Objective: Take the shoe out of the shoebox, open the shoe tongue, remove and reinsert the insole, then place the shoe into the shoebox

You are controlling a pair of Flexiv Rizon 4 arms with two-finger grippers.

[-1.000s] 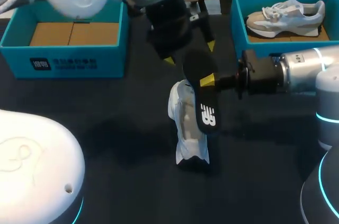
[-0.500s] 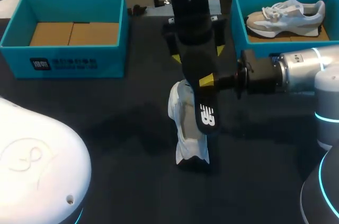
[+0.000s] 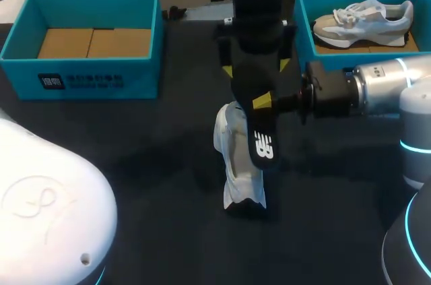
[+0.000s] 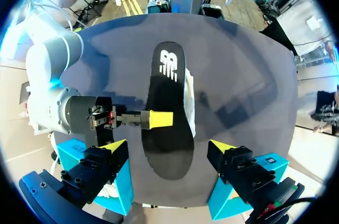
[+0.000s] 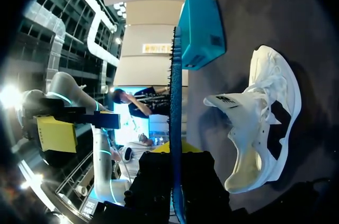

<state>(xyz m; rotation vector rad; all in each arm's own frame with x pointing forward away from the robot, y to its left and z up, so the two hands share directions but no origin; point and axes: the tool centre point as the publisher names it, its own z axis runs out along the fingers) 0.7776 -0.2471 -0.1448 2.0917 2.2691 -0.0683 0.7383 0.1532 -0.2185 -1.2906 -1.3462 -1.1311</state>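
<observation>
Insole (image 3: 260, 138) pinched in right end effector (image 3: 263, 102) beside shoe (image 3: 236, 158); left end effector (image 4: 168, 149) spread wide astride it

On the surface (image 3: 135, 164), two teal boxes are sitting along the far edge: the left shoebox (image 3: 87, 79) and the right shoebox (image 3: 304, 22). Two shoes are showing: a white shoe (image 3: 236, 157) mid-surface and a second shoe (image 3: 370, 19) inside the right shoebox. One black insole (image 3: 259, 127) is showing. Two hands are hanging over the middle: left hand (image 3: 256, 68), right hand (image 3: 261, 104).
</observation>
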